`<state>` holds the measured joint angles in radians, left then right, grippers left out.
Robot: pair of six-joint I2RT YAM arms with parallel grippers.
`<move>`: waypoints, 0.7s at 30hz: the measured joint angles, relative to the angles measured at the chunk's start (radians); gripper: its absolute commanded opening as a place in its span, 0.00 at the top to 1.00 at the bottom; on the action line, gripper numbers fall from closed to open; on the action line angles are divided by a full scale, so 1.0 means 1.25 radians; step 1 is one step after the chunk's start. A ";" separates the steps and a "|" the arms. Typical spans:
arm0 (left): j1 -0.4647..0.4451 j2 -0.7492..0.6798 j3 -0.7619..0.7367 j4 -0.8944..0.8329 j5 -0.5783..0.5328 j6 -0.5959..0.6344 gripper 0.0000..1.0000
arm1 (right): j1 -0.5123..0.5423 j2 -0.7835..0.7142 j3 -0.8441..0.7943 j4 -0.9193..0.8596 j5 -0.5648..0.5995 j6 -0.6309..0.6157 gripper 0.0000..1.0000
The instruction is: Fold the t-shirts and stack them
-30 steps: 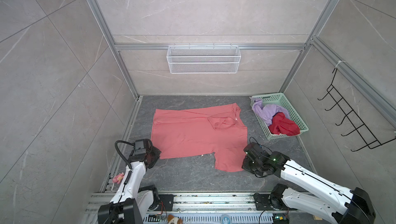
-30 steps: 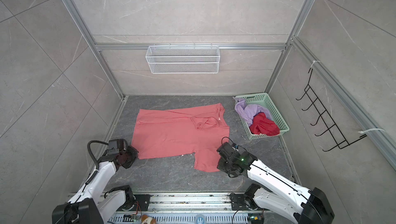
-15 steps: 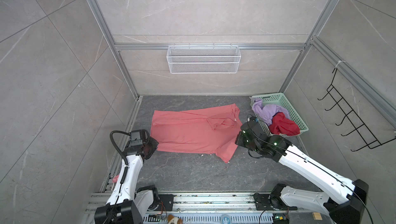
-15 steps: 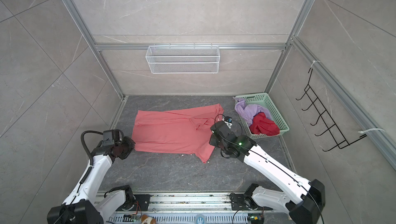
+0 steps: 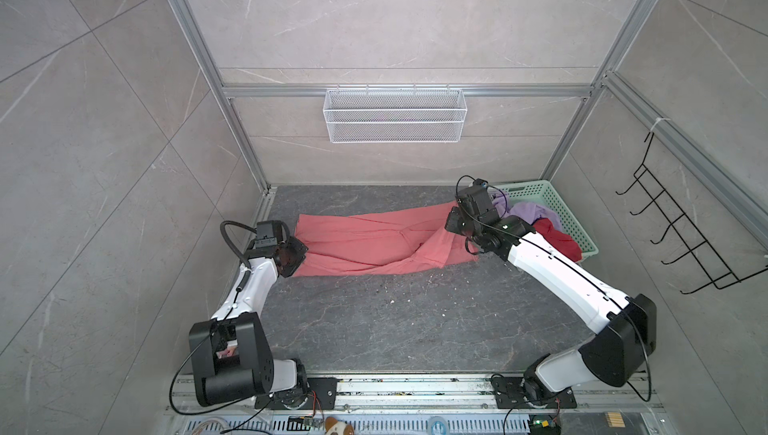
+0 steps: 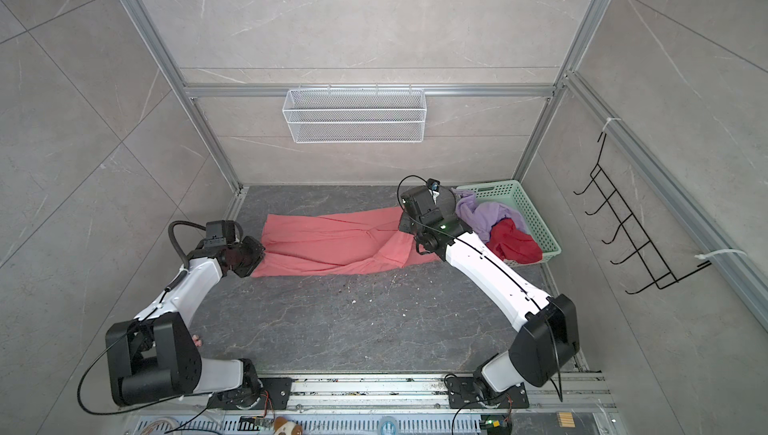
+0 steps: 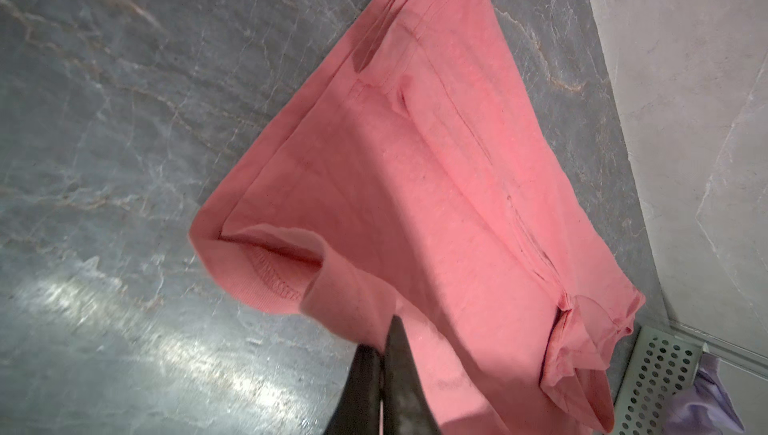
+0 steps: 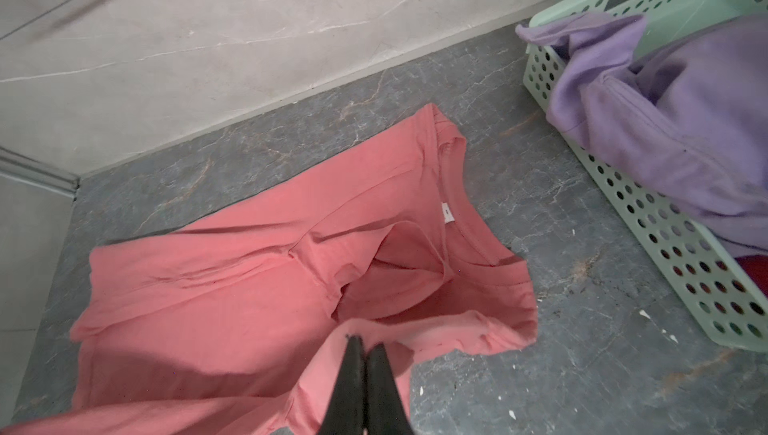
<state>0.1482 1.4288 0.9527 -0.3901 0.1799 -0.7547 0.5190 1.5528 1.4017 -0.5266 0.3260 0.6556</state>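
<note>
- Left wrist view shows your left gripper point(image 7: 390, 331) clamped shut on a bunched edge of the salmon-pink t-shirt point(image 7: 415, 162); from the fingertips the cloth runs away across the grey marbled tabletop point(image 7: 124, 121)
- Right wrist view shows your right gripper point(image 8: 365, 343) pinched closed on a fold of the same shirt at its collar end, with the ribbed neckline and the small white neck label point(image 8: 445, 211) just beyond the fingertips
- In both top views the shirt lies as a long band toward the back of the tabletop, stretched between your two grippers, the left one at its left end and the right one at its right end
- Near the right gripper part of the cloth is raised off the surface and drapes down in a loose flap
- Just beside the shirt's right end you have the mint-green basket point(image 5: 540, 195) in the back right corner; the lilac t-shirt point(image 5: 528, 214) and the deep-red t-shirt point(image 5: 557, 241) sit crumpled inside it, and the lilac one spills over the rim nearest the right gripper
</note>
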 measured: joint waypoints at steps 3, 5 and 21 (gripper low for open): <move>-0.002 0.070 0.047 0.010 0.008 0.006 1.00 | -0.037 0.066 0.032 0.006 -0.025 -0.004 1.00; -0.002 0.109 0.074 0.015 0.009 0.009 1.00 | -0.054 0.110 0.059 0.011 -0.043 -0.005 1.00; -0.003 0.315 0.221 0.013 0.010 0.027 1.00 | -0.128 0.268 0.188 0.026 -0.104 -0.001 1.00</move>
<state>0.1448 1.8229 1.2285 -0.3740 0.1925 -0.7212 0.3588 1.8877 1.6367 -0.4946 0.1963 0.6540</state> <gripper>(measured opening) 0.048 0.045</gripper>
